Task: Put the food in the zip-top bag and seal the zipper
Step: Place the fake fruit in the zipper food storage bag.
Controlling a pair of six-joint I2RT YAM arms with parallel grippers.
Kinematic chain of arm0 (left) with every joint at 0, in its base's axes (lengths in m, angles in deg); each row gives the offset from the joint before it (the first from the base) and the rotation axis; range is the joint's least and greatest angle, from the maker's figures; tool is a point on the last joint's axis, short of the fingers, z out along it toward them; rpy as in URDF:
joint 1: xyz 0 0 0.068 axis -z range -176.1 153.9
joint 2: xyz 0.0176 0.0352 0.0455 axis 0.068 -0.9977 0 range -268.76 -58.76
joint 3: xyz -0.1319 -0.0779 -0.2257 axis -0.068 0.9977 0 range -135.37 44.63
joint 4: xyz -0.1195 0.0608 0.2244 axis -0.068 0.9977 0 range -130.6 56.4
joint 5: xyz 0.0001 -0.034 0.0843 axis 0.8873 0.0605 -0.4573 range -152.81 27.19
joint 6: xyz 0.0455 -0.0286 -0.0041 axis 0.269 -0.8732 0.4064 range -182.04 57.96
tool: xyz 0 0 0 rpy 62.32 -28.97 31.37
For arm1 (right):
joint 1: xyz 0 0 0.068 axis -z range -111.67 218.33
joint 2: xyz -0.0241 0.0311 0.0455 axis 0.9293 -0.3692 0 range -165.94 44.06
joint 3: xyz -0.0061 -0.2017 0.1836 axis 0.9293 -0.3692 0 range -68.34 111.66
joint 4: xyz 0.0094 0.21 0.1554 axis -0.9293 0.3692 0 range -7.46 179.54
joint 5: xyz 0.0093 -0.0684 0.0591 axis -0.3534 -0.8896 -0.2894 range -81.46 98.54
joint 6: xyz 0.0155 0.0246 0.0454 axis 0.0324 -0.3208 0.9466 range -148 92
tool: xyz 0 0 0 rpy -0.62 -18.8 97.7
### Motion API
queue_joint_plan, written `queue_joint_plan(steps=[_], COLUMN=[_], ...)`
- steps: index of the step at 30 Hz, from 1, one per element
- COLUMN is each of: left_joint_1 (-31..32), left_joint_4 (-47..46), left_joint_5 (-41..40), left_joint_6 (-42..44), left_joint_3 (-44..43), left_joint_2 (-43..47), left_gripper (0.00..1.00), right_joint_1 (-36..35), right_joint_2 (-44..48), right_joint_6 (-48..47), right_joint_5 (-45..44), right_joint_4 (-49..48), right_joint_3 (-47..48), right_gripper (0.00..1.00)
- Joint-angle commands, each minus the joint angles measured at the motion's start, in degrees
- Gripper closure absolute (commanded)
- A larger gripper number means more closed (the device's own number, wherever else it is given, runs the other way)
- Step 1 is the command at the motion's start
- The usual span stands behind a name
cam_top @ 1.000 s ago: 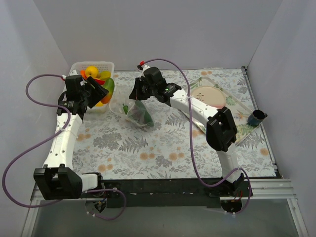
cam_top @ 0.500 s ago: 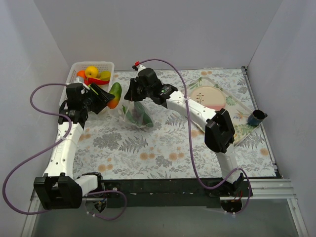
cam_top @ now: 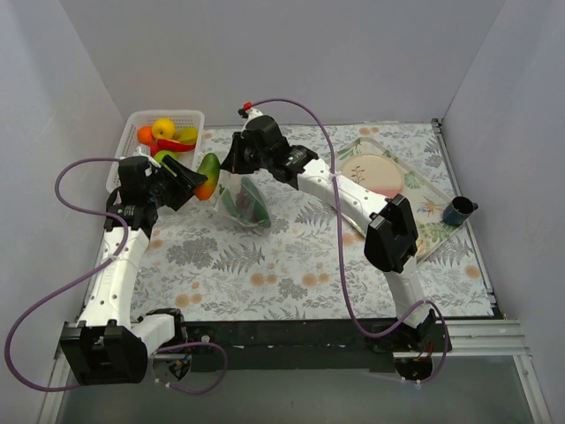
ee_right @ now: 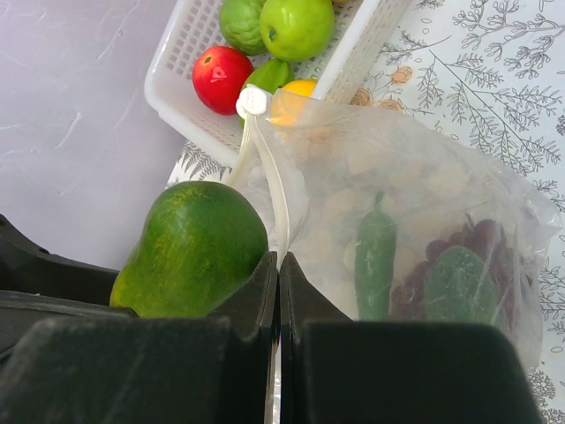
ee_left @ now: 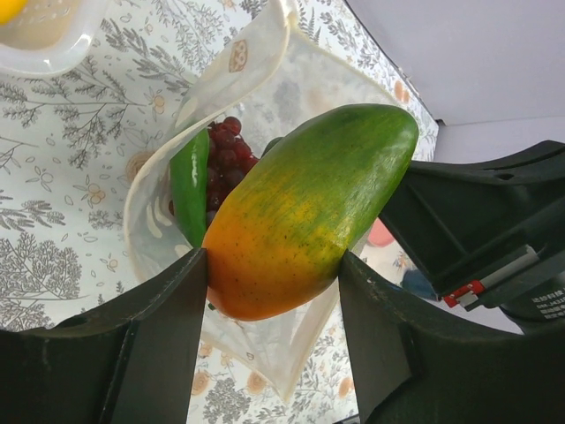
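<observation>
My left gripper (cam_top: 196,184) is shut on a green-and-orange mango (ee_left: 309,208), held just at the open mouth of the zip-top bag (cam_top: 243,201). The mango also shows in the top view (cam_top: 207,176) and the right wrist view (ee_right: 190,250). The clear polka-dot bag (ee_right: 415,212) holds a green pepper (ee_right: 375,252), dark purple grapes (ee_left: 229,150) and another green piece (ee_right: 459,283). My right gripper (ee_right: 278,265) is shut on the bag's zipper edge (ee_right: 269,185), holding the mouth up and open.
A white slotted basket (cam_top: 188,118) at the back left holds orange, yellow, red and green fruits (ee_right: 296,26). A shiny tray with a beige plate (cam_top: 375,170) lies at the right, with a dark cup (cam_top: 458,211) beside it.
My left gripper has carried the mango away from the basket, to the right and nearer the bag's mouth. My right gripper has shifted slightly left, lifting the bag's edge.
</observation>
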Motion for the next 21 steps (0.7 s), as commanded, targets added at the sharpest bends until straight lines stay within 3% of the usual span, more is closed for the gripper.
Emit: queue_joint_plan(steps=[1, 3, 11, 21], left_joint_1=[-0.2, -0.2, -0.2, -0.1], left_joint_4=[1.0, 1.3, 0.9, -0.3], left_joint_5=[0.6, 0.4, 3.6, 5.5], left_joint_6=[-0.7, -0.7, 0.6, 2.4], left_joint_3=[0.6, 0.4, -0.7, -4.6], left_joint_2=[1.5, 1.7, 0.0, 0.5], left_gripper=[0.66, 0.66, 0.33, 0.09], right_joint_1=[-0.2, -0.2, -0.2, -0.1], right_joint_2=[0.7, 1.1, 2.3, 4.0], right_joint_6=[1.0, 0.9, 0.9, -0.4], right_joint_5=[-1.6, -2.4, -2.8, -3.0], right_joint_4=[-1.1, -0.8, -0.9, -0.3], right_joint_3=[2.4, 2.2, 1.7, 0.9], right_gripper=[0.99, 0.99, 0.99, 0.99])
